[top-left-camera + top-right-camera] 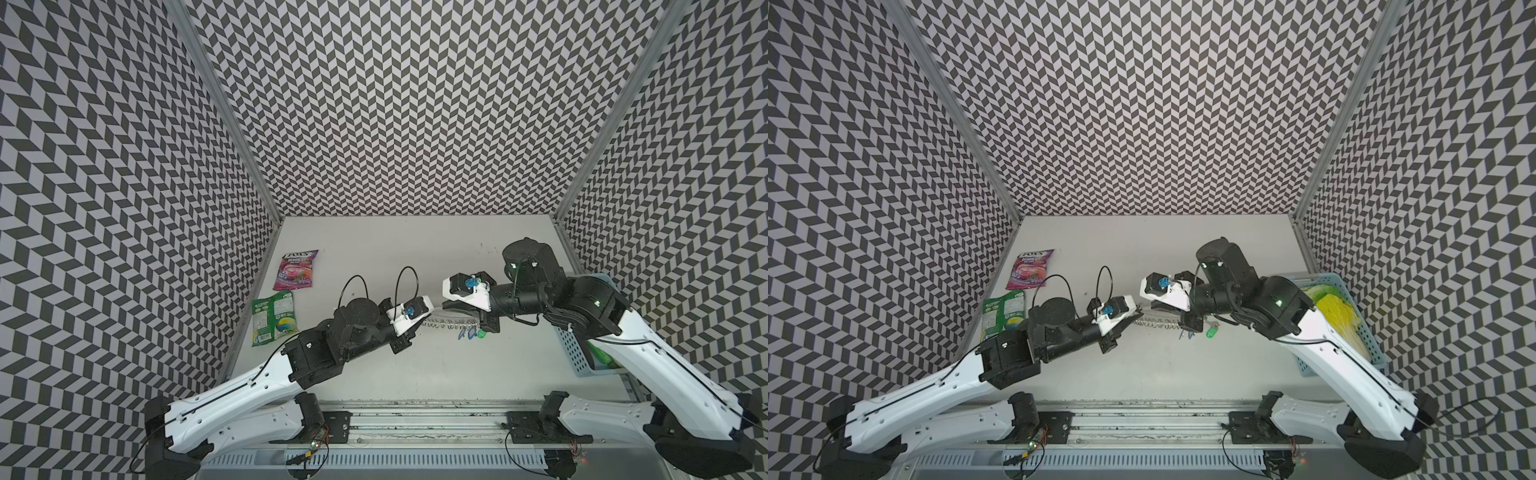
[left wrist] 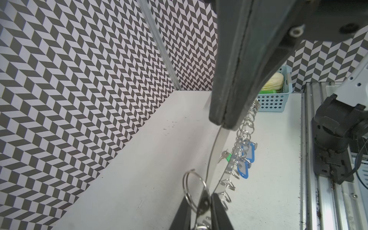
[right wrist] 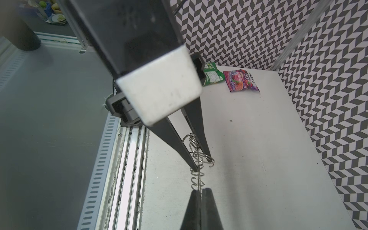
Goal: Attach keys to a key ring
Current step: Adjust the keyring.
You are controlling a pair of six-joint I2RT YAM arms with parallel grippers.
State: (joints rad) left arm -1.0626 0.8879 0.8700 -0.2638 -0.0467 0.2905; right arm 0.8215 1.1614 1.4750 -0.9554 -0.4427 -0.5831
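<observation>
Right gripper [image 3: 200, 191] clamps shut on the key ring [image 2: 218, 147]; left gripper [image 2: 205, 196] flanks its tip, hold unclear. A loose hold could let it twist, shaking off the green-tagged key [image 2: 227, 157].

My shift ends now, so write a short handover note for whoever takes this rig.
The right tool is shut on one end of the key ring, which is held edge-on between the arms.
The left tool flanks the other end.
Done: two blue-tagged keys hang from its small rings.
The green-tagged key is beside them, near the right tool; I cannot tell if it is attached.
Left: check that, and hook it on if needed.
</observation>
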